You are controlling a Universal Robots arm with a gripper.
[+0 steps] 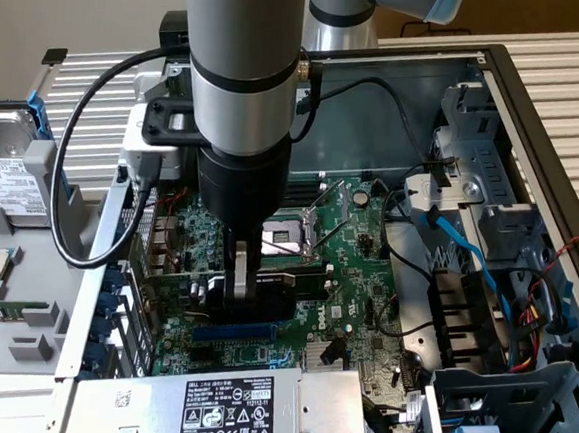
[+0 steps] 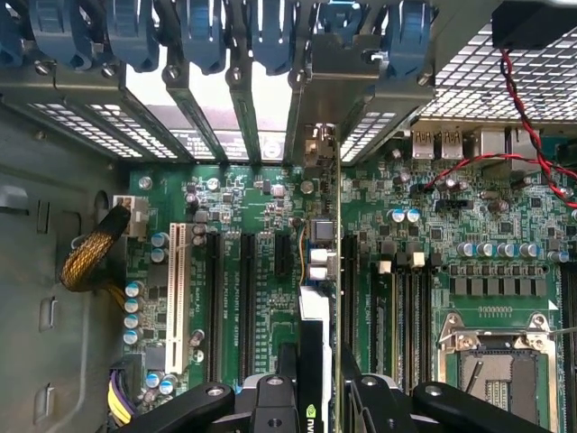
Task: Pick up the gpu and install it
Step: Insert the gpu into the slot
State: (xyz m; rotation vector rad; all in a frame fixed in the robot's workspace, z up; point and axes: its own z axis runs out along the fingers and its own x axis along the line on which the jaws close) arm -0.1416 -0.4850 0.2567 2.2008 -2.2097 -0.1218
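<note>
the gpu [image 2: 317,352] stands on edge over the motherboard [image 2: 243,271], clamped between the gripper [image 2: 311,397] fingers so its lower edge can meet a slot, its bracket [image 2: 323,144] toward the case's rear openings; in the exterior view it sits near the blue slot [image 1: 235,331].

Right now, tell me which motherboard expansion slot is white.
The long white slot, outermost of the parallel row, nearest the braided yellow cable bundle; the other slots are black, except one blue.

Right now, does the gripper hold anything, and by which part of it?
Yes. The gripper holds the gpu by its upper edge, the fingers pinching the black cooler side. The card stands on edge over the motherboard slots.
</note>
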